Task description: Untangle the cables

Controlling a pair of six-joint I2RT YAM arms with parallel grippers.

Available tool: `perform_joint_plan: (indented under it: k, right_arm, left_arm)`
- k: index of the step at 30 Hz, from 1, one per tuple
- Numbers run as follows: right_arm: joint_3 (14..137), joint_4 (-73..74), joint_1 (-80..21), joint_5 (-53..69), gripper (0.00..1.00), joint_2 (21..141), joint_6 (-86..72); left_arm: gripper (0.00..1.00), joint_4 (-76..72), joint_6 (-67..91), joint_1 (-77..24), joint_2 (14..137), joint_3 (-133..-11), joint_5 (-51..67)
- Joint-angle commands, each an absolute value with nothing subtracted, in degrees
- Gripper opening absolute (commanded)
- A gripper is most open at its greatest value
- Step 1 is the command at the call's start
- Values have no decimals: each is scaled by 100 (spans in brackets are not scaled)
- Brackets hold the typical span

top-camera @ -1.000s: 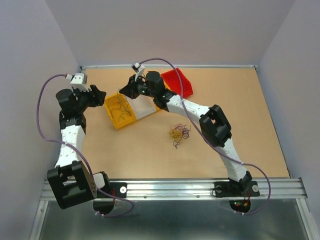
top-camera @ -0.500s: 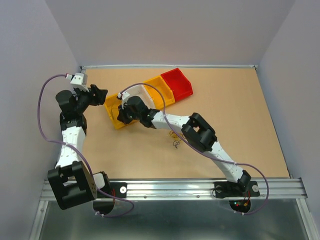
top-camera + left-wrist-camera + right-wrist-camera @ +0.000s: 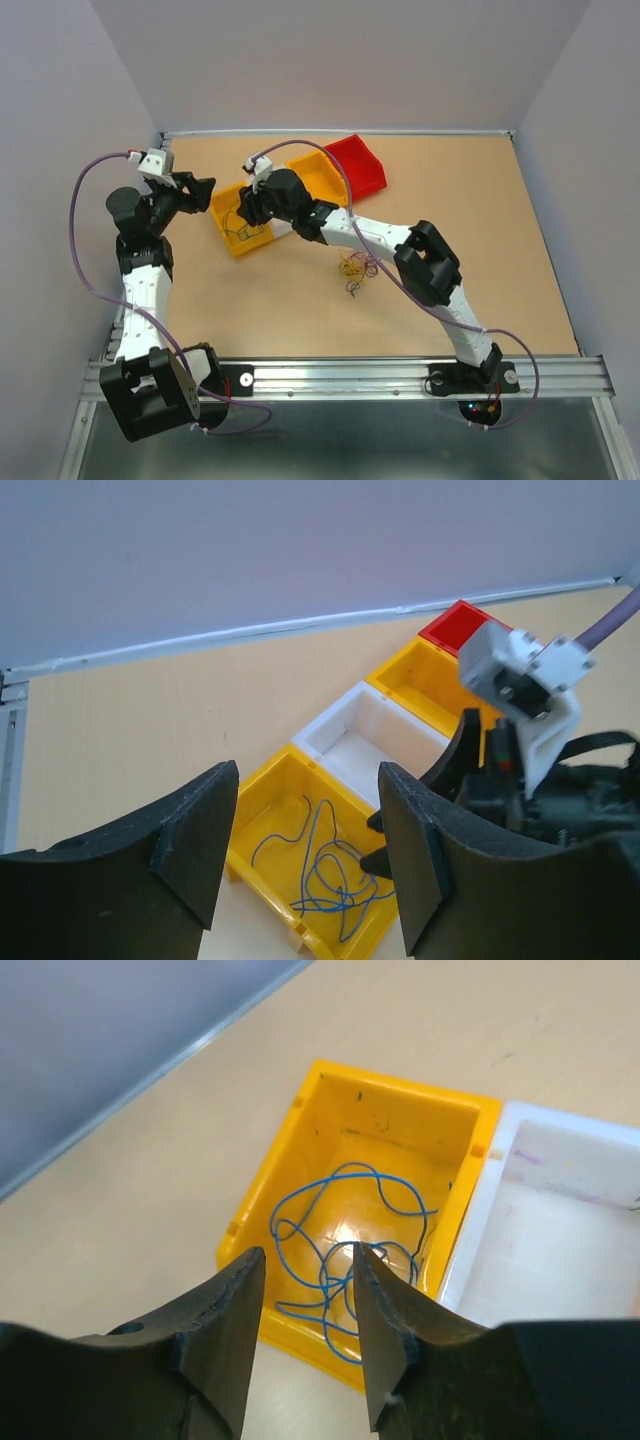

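Partly done: blue wires [image 3: 330, 1278] lie in yellow bin [image 3: 395, 1095]. Tangled cables [image 3: 357, 266] sit on surface [image 3: 480, 230], well apart from bin, mostly unsorted. Both empty: right fingers [image 3: 215, 1340] apart over bin, left fingers [image 3: 190, 840] apart beside it.

Your top view hangs high at 6 o'clock, looking down on the light wooden table [image 3: 480, 250]. The wrist cameras sit close: the black left gripper [image 3: 308, 770] camera faces 1 o'clock, and the black right gripper [image 3: 306, 1253] camera looks steeply down toward 9 o'clock. All three views share the yellow plastic bin [image 3: 224, 232] [image 3: 275, 800] [image 3: 395, 1085].
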State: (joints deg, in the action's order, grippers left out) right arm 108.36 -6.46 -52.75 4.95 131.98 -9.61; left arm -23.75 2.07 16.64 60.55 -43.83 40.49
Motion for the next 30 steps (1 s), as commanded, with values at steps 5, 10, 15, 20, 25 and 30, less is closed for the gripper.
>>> perform_joint_plan:
  k: [5,10,15,20,25,30]
  right_arm:
    - [8936,-879,-5273,-306,54,11237,-870]
    - [6684,-1177,-5273,-1350,72,9521,-1125]
    - [4802,-1248,-5247,-2459,73,7792,-1668]
    - [3256,-1239,-5194,-3102,73,6420,-2091]
    - [2453,-1274,-5186,-3804,69,5196,-2346]
    - [1978,-1564,-5177,-4016,68,4273,-2338]
  left_arm:
    - [72,-2576,-403,1135,6143,-4675,4493]
    - [73,-2074,-1159,-531,6740,-4983,3517]
    - [72,-1734,-1501,-1598,7617,-5431,3508]
    - [71,-1038,-1959,-2836,8733,-6072,3094]
    - [68,-853,-2056,-3401,9614,-6679,3164]
    - [65,-616,-2144,-3559,10247,-7154,3400]
